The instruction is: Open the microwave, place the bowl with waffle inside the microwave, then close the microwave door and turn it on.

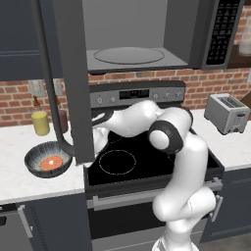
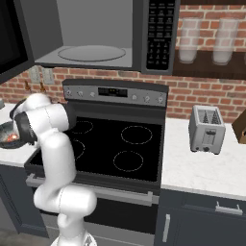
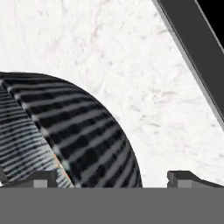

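The microwave (image 1: 137,29) above the stove stands open, showing its grey cavity and glass turntable (image 1: 128,55). The microwave door (image 1: 73,73) is swung out to the left, its long bar handle (image 1: 49,73) facing me. The bowl (image 1: 34,162) sits on the left counter with the waffle (image 1: 51,163) lying in it. My arm reaches left and down behind the door toward the bowl. In the hand view my gripper (image 3: 113,178) is open, and the bowl's streaked right wall (image 3: 87,140) lies between the two fingertips. The bowl (image 2: 7,130) also peeks out behind my arm.
A yellow jar (image 1: 40,122) and a maroon jar (image 1: 62,120) stand behind the bowl. The black stove (image 1: 132,157) lies under my arm; its dark edge (image 3: 192,43) borders the white counter (image 3: 131,65). A toaster (image 1: 226,112) sits on the right counter.
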Robot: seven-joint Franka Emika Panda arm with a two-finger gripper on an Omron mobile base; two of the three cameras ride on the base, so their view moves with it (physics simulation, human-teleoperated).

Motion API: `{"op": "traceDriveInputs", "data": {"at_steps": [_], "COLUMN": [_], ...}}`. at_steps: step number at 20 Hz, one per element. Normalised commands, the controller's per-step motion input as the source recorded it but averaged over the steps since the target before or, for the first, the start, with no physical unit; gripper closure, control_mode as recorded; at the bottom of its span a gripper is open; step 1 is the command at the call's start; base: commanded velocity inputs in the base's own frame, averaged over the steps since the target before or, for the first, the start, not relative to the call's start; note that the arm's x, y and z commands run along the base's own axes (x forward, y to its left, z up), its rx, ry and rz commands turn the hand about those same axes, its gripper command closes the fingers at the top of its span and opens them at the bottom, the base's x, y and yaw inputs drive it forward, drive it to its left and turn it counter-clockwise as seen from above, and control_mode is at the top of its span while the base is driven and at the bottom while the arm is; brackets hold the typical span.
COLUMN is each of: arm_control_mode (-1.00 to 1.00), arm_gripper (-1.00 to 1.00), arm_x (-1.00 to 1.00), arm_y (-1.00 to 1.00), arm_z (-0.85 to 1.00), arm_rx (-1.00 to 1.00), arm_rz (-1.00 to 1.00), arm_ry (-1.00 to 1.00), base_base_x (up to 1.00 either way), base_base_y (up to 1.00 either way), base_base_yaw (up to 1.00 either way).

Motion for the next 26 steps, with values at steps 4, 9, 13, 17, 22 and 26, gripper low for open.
{"op": "traceDriveInputs", "data": {"at_steps": [4, 9, 13, 17, 22, 26], "arm_control_mode": [-1.0, -1.0, -1.0, -1.0, -1.0, -1.0], "arm_gripper": [-1.0, -1.0, 1.0, 1.0, 1.0, 1.0], "arm_x": [0.31, 0.14, 0.0, 0.0, -0.13, -0.28], "arm_y": [0.29, 0.34, 0.06, -0.01, -0.09, -0.27], "arm_z": [-0.34, -0.32, -0.23, -0.22, -0.19, -0.07], "arm_rx": [-0.02, -0.02, 0.0, 0.0, 0.0, 0.07], "arm_rz": [-0.04, -0.04, -0.01, 0.0, 0.0, -0.02], "arm_ry": [0.05, 0.03, 0.0, 0.0, 0.0, -0.01], "base_base_x": [0.0, 0.0, 0.0, 0.0, 0.0, 0.0], "base_base_y": [0.0, 0.0, 0.0, 0.0, 0.0, 0.0], "base_base_yaw": [0.0, 0.0, 0.0, 0.0, 0.0, 0.0]}}
